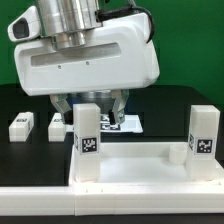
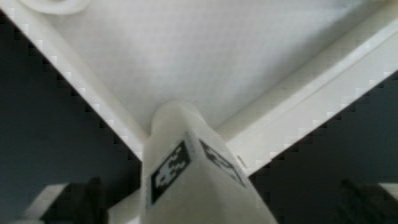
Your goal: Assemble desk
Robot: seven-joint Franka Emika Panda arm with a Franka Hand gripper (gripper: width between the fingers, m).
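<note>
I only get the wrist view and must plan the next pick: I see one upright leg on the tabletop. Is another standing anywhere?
Observer: Yes, a second leg stands upright in the tabletop's corner on the exterior view's right.
Operator: Any loose ones?
Observer: Two lie on the black table at the exterior view's left: the outer loose leg and the inner loose leg.
Operator: Is the pincer clear of my leg?
Observer: Yes; the pincer is open, fingers either side of the first leg with gaps.

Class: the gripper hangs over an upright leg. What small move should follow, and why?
Probably close the fingers on the leg: the gripper stands open either side of the leg, which is upright in a corner of the tabletop, so it looks ready to screw in.
</note>
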